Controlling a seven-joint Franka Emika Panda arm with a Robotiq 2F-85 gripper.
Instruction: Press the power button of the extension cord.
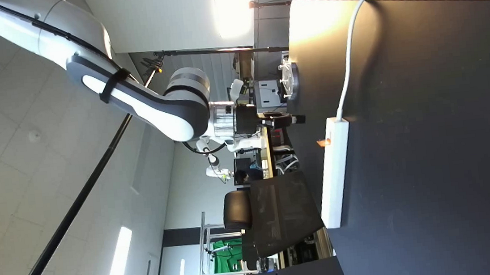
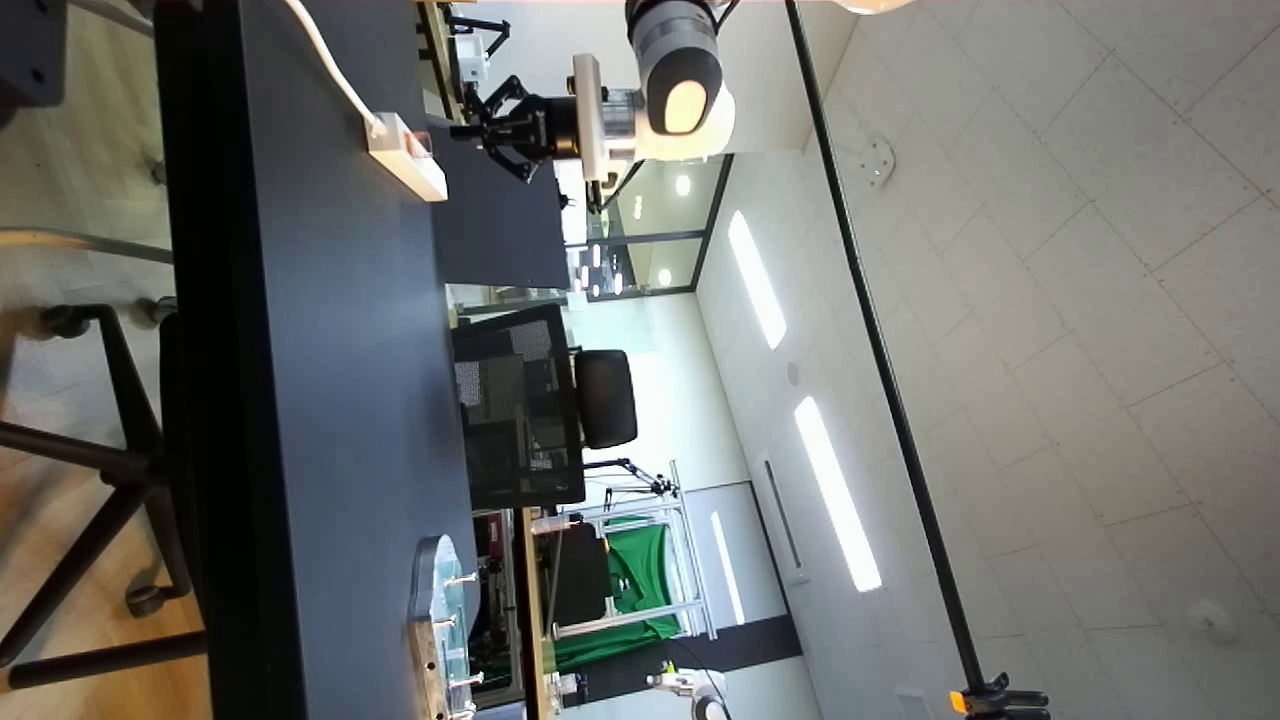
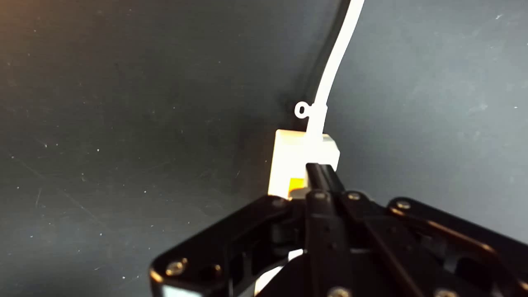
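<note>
Wrist view: end effector (image 3: pixel 321 168) closed, empty, presumably for poking; power strip (image 3: pixel 288 154) lies flat, switch (image 3: pixel 295 184) upward, likely for pressing.

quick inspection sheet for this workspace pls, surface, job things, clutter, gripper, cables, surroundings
Surface: dark table, small specks and faint scratches in the wrist view.
Job's things: white power strip on the table; orange-red power button near its cable end, whether pressed is unclear.
Clutter: round plate with upright pins, near the table edge.
Gripper: jaws shut, above the strip, not touching it.
Cables: white cable from the strip's end, running past the table edge.
Surroundings: office chair, green cloth, lit lamp.
</note>
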